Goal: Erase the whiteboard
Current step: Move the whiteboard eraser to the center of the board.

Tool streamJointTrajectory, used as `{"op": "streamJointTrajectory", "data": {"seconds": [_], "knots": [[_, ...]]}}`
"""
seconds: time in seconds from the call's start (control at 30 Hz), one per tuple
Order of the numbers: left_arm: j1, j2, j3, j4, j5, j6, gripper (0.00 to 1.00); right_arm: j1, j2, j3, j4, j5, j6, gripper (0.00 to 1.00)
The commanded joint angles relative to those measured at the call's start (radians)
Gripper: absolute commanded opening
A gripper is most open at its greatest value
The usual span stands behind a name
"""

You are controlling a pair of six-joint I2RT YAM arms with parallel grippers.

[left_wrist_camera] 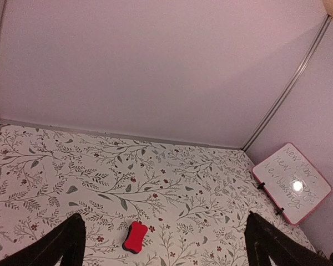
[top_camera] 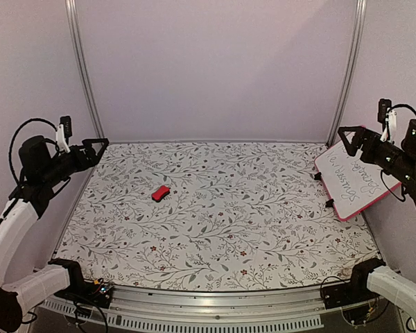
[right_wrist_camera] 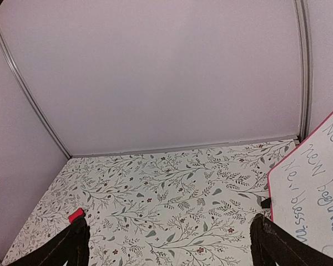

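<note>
The whiteboard (top_camera: 355, 186) has a pink-red rim and dark handwriting. It leans tilted against the right wall on small black clip feet, and it also shows in the wrist views (left_wrist_camera: 291, 183) (right_wrist_camera: 316, 185). A small red eraser block (top_camera: 160, 193) (left_wrist_camera: 135, 236) lies on the floral tablecloth, left of centre. My left gripper (top_camera: 97, 146) (left_wrist_camera: 164, 221) hovers open at the far left, high above the cloth. My right gripper (top_camera: 347, 139) (right_wrist_camera: 171, 221) hovers open just over the whiteboard's upper left corner, holding nothing. The right arm covers part of the board.
A floral cloth (top_camera: 229, 229) covers the table. Plain pale walls with metal corner posts (top_camera: 83, 69) (top_camera: 348, 69) close in the back and sides. A metal rail (top_camera: 215, 298) runs along the near edge between the two arm bases.
</note>
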Motion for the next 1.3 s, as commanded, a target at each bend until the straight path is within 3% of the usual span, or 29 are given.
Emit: {"op": "streamJointTrajectory", "data": {"seconds": [0.0, 0.27, 0.43, 0.63, 1.0, 1.27], "knots": [[0.001, -0.060, -0.037, 0.023, -0.053, 0.006, 1.00, 0.008, -0.022, -0.037, -0.018, 0.016, -0.015, 0.99], [0.003, -0.033, -0.026, 0.012, -0.004, 0.007, 1.00, 0.008, -0.032, -0.026, -0.007, -0.102, -0.010, 0.99], [0.002, -0.055, -0.057, 0.052, 0.027, 0.003, 1.00, 0.007, -0.080, -0.052, 0.049, -0.063, -0.032, 0.99], [0.002, -0.036, -0.052, 0.047, 0.039, 0.003, 1.00, 0.008, 0.047, -0.003, -0.005, -0.045, -0.015, 0.99], [0.001, -0.022, -0.059, 0.061, 0.091, 0.006, 1.00, 0.008, 0.341, 0.032, -0.008, 0.203, 0.166, 0.98], [0.001, 0.020, -0.055, 0.081, 0.179, -0.015, 1.00, 0.028, 0.462, -0.084, 0.101, 0.493, 0.345, 0.94]]}}
